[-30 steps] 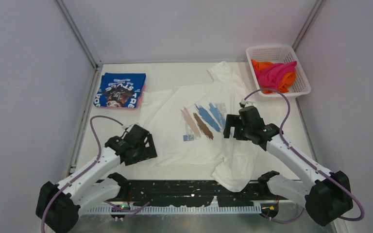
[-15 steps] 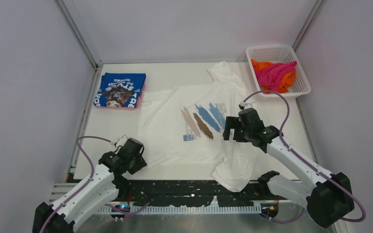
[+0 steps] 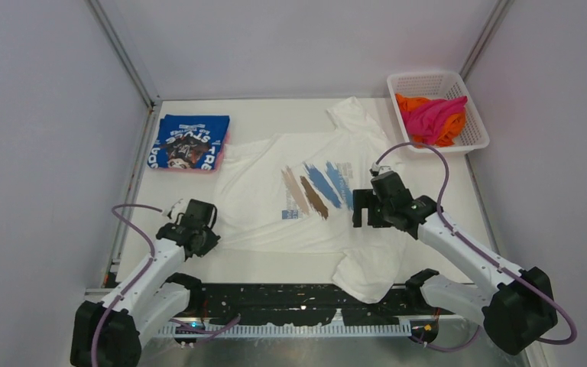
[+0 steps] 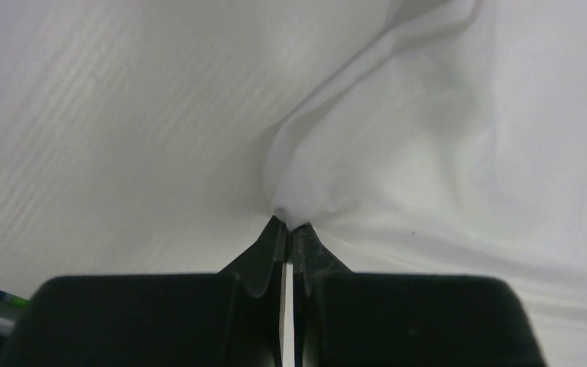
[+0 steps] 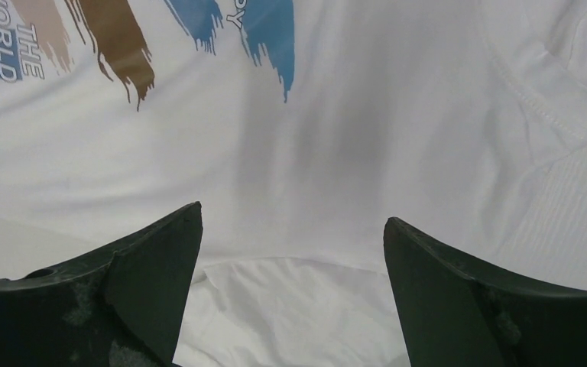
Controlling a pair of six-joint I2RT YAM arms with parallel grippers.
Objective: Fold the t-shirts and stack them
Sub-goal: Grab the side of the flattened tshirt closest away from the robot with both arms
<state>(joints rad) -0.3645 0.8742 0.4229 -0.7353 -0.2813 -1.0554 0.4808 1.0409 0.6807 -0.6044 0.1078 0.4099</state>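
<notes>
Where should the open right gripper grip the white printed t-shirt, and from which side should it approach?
Probably its near edge where the near sleeve branches off, from above: the white t-shirt lies flat, the left gripper holds the matching hem corner, and the right gripper hovers open nearby.

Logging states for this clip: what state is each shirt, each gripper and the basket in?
white shirt: spread print-up, near-left edge pinched.
blue shirt: folded, far left.
pink shirt: under blue shirt, only an edge showing.
magenta shirt: crumpled in basket.
orange shirt: crumpled in basket.
basket: upright, holding two shirts.
left gripper: shut on white shirt.
right gripper: open over white shirt.
</notes>
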